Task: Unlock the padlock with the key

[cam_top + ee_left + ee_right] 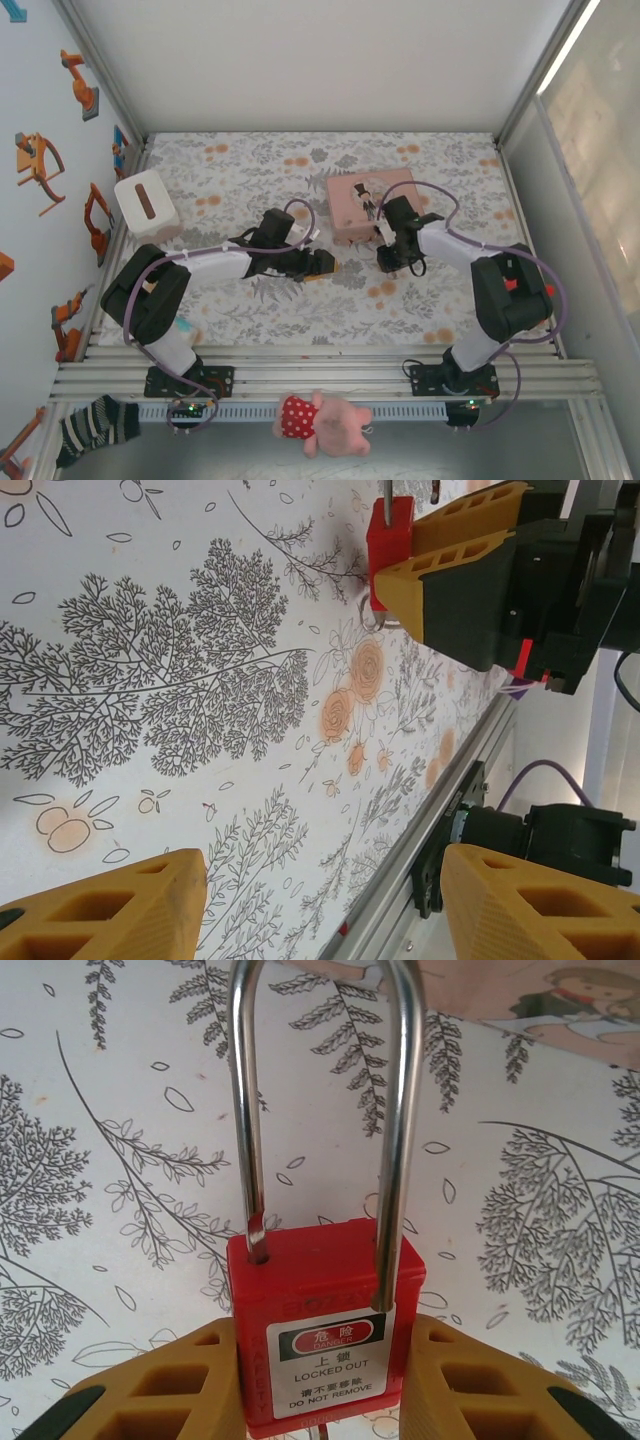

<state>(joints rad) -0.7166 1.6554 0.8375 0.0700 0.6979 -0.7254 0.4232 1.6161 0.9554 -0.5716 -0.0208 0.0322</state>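
Padlock (325, 1290) sat clamped in the right tool (325, 1345), whose yellow fingers (180, 1390) pressed against both sides of the red body. The shackle (245, 1110) stood up and toward the wrist camera as a long, thin silvery loop, both legs running down to the top of the body. A white label (330, 1365) on the near face read LOCKED OUT, DO NOT REMOVE, under a red band. From above, the right tool hung over the floral-covered table (250, 170), just in front of the pink box (360, 195) with a cartoon couple on its lid, so the lock lay near that box's front edge, about mid-table. The left tool (320, 865) was wide open and held nothing; only patterned cloth showed between its two fingers. It faced the right tool, the two near each other but apart. From the left wrist, the lock's red body stuck out past the right tool's finger, and a small metal ring (372, 618) showed just beside its end; whether a key hung on the ring could not be told. A white tissue box (147, 205) stood at the table's left side. A pink plush pig (320, 420) and a striped sock (95, 428) lay on the near frame rail, below the arm bases.
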